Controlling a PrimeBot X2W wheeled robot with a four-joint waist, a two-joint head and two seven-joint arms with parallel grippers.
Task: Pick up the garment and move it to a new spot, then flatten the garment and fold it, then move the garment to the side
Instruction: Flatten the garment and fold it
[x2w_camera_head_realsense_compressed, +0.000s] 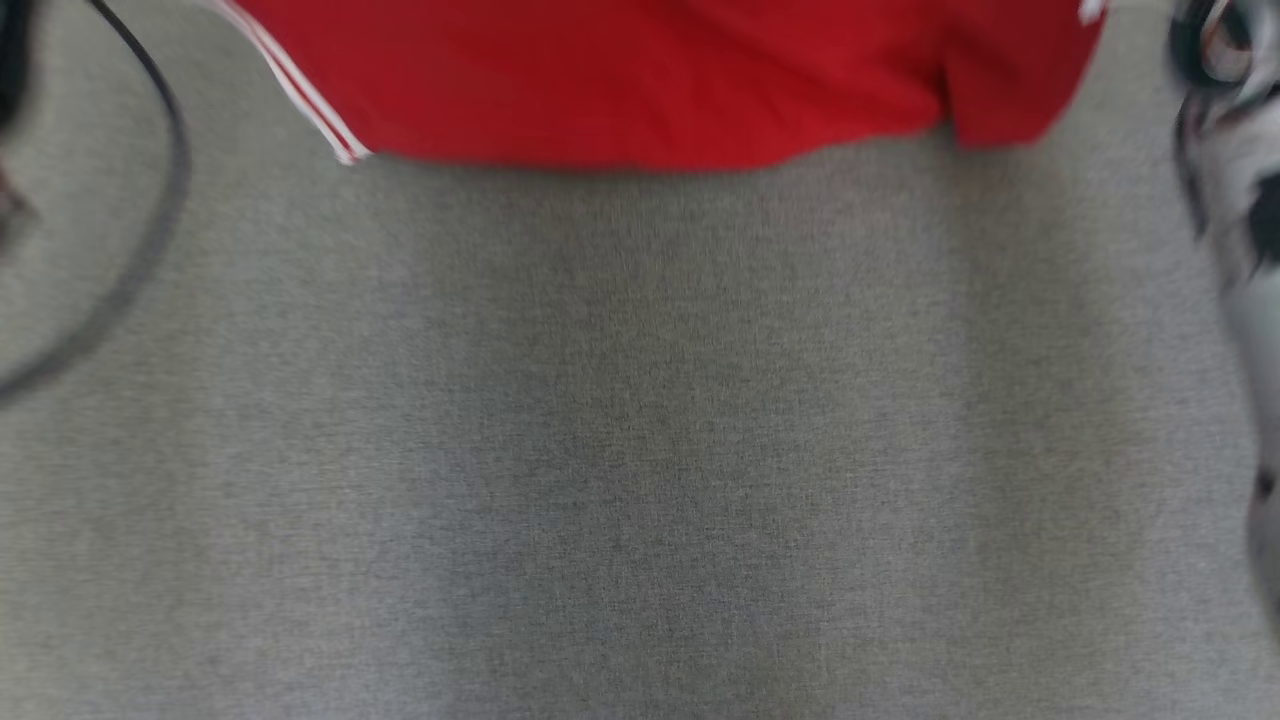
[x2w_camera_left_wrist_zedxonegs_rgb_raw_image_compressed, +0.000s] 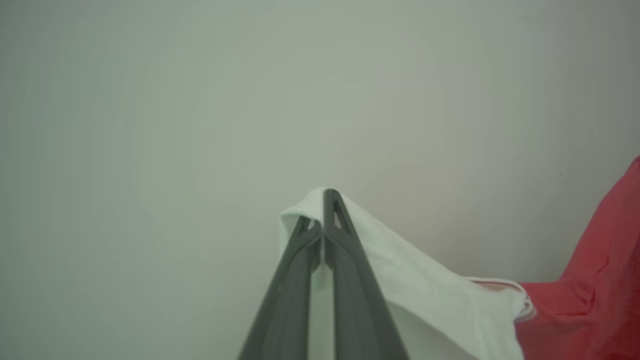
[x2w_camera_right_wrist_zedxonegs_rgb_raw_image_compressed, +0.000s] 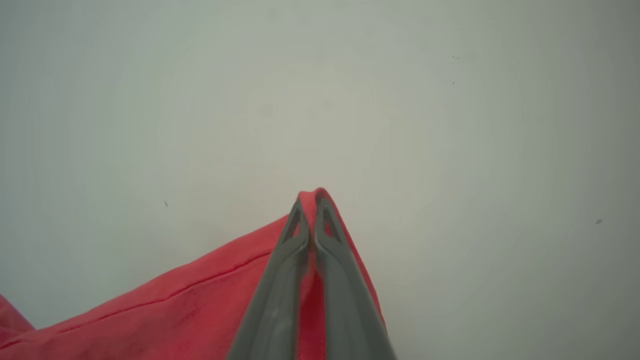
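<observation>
The garment (x2w_camera_head_realsense_compressed: 650, 80) is red cloth with white stripes along its left edge, spread across the top of the head view over the grey surface. In the left wrist view my left gripper (x2w_camera_left_wrist_zedxonegs_rgb_raw_image_compressed: 322, 210) is shut on a white part of the garment (x2w_camera_left_wrist_zedxonegs_rgb_raw_image_compressed: 425, 295), and the red cloth trails off at the right. In the right wrist view my right gripper (x2w_camera_right_wrist_zedxonegs_rgb_raw_image_compressed: 310, 205) is shut on a red edge of the garment (x2w_camera_right_wrist_zedxonegs_rgb_raw_image_compressed: 175, 305), which drapes down to the lower left.
Grey fabric surface (x2w_camera_head_realsense_compressed: 640, 450) spans the head view below the cloth. A dark cable (x2w_camera_head_realsense_compressed: 160, 200) loops at the left edge. A blurred pale arm part (x2w_camera_head_realsense_compressed: 1240, 200) stands at the right edge. Both wrist views face a plain pale background.
</observation>
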